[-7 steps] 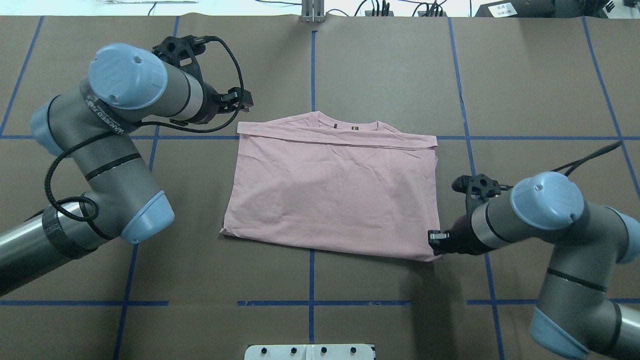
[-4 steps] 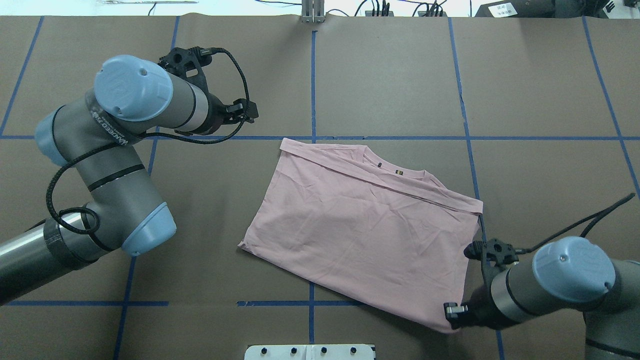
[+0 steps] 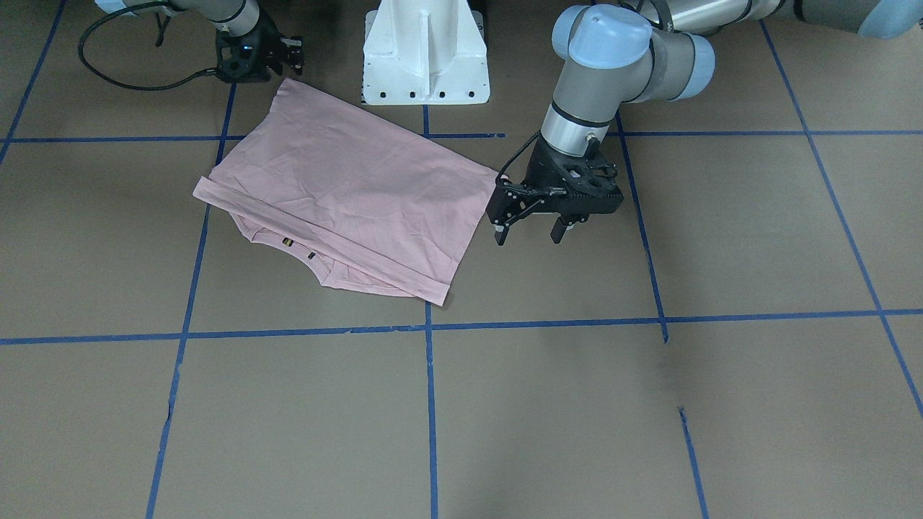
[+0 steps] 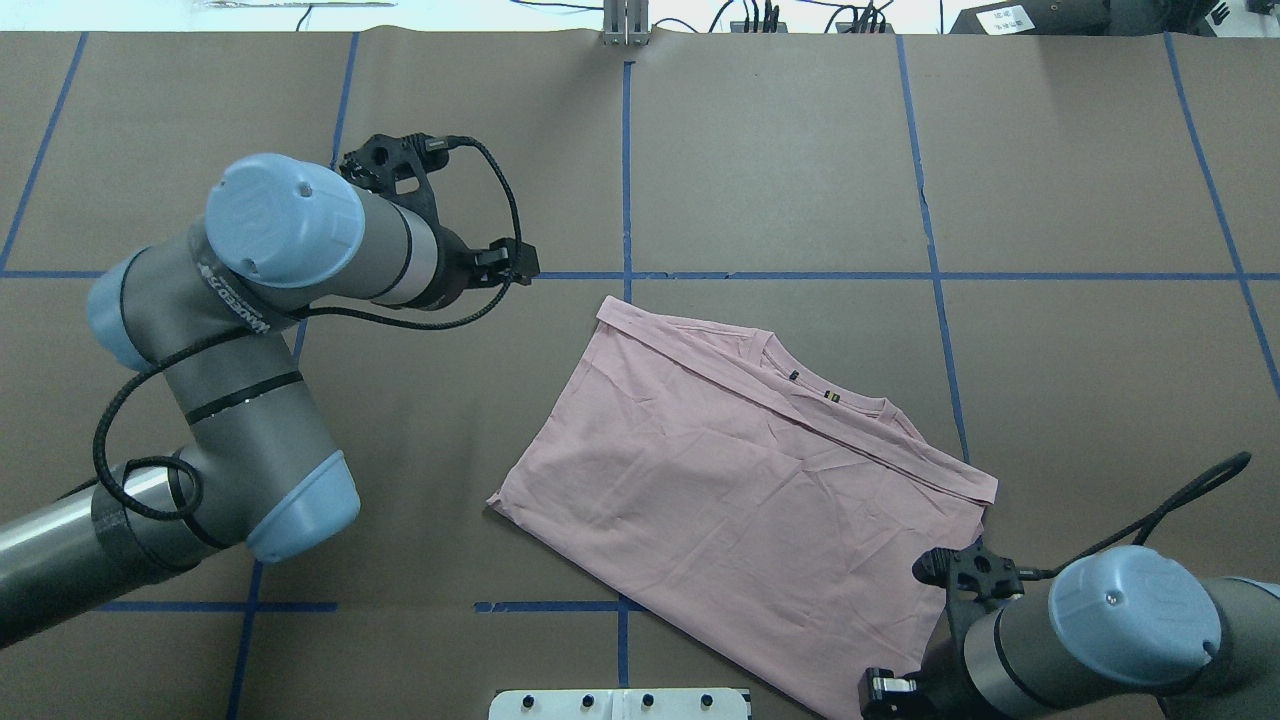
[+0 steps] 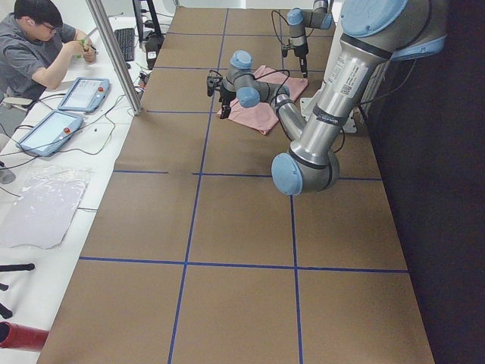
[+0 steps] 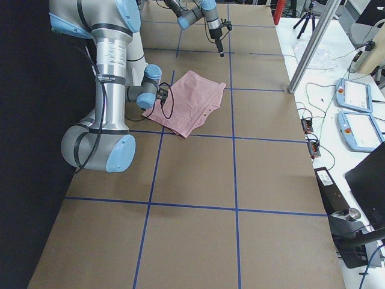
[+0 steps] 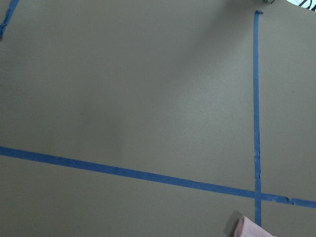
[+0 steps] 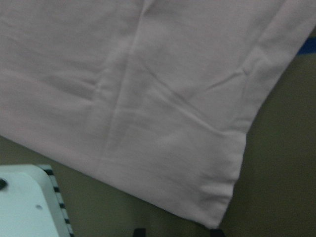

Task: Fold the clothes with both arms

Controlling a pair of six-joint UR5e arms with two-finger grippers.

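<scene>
Soft, even light, faint shadows on the table (image 3: 577,404); right wrist view dim and blurry.

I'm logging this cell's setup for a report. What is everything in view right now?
T-shirt: one, pale pink, lying skewed on the table.
Table: one, brown cover, under everything.
Tape lines: several, blue, a grid on the table.
Pedestal: one, white, at the robot's edge.
Person: one, grey top, at a side desk.
Tablets: two, blue-edged, beside the person.
Left gripper: one, black, open, over bare table beside the T-shirt.
Right gripper: one, black, at the T-shirt's corner near the pedestal; grip unclear.
</scene>
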